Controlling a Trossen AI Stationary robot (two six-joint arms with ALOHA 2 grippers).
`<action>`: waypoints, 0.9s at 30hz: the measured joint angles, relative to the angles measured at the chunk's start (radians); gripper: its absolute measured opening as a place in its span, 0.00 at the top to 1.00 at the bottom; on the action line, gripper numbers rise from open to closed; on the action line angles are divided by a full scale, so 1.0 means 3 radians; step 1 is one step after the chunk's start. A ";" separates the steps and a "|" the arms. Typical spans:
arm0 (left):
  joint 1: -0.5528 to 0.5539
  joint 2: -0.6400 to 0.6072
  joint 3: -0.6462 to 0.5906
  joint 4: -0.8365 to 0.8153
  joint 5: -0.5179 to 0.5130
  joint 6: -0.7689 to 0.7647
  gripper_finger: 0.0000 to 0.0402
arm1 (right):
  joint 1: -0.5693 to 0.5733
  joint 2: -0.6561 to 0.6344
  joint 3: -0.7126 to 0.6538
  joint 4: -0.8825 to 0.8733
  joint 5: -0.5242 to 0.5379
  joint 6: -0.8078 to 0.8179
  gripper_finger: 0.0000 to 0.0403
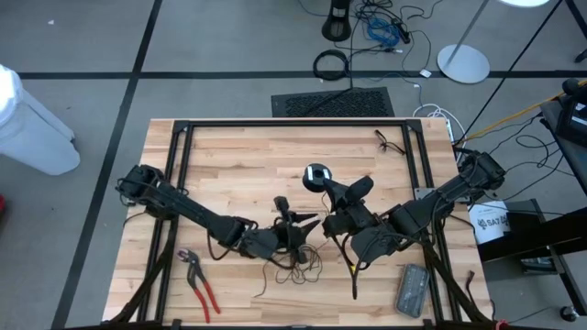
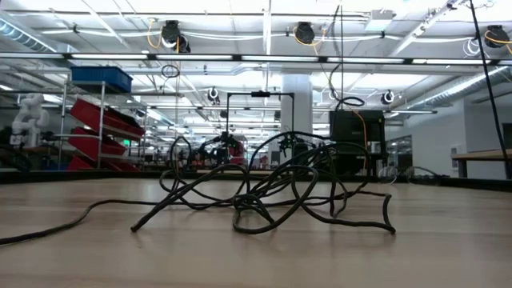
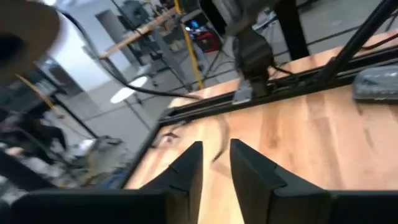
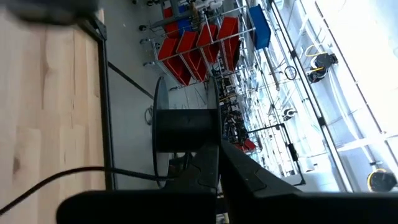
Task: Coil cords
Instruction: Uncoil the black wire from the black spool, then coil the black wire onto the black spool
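The cord (image 1: 295, 263) lies in a loose black tangle on the worktop (image 1: 238, 156), near its front edge and about midway across. From table height it (image 2: 272, 188) shows as a heap of overlapping loops, some arching up off the wood, with one loose end trailing away along the surface.

The left pincer (image 1: 307, 223) sits just behind that tangle, well above its far edge, at the end of the left arm, which reaches in from the worktop's left side. Seen from its own wrist, its fingers (image 3: 186, 171) stand a little apart with a narrow gap between them and nothing caught there: released, not holding the cord.

Just to the right of it, the right pincer (image 1: 323, 184) points toward the worktop's far side, clenched on a spool (image 1: 316, 174) with a round dark flange and a pale centre. From that wrist, the black spool (image 4: 177, 129) stands right at the fingertips, and a thin black line (image 4: 50, 177) runs from it across the wood. From overhead, a strand (image 1: 349, 268) also hangs from below the right arm toward the front edge.

Red-handled pliers (image 1: 200, 281) lie near the front left corner, apart from the tangle, and a grey block (image 1: 412, 289) lies near the front right.
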 joint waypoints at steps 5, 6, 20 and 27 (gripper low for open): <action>-0.0193 -0.0111 0.0000 0.0004 -0.0468 0.0390 0.74 | 0.0000 0.0000 0.0000 -0.0275 0.0001 0.0215 1.00; -0.0233 -0.0143 0.0000 0.0006 -0.0558 0.0464 0.74 | -0.0001 0.0000 0.0000 -0.0311 0.0001 0.0253 1.00; -0.0576 -0.0325 0.0001 0.0158 -0.1281 0.1535 0.74 | 0.0056 -0.0001 0.0000 -0.0238 -0.0367 0.0181 1.00; -0.0730 -0.0323 0.0001 0.0722 -0.1561 0.2163 0.74 | 0.0112 -0.0001 -0.0001 -0.0226 0.0318 -0.0102 1.00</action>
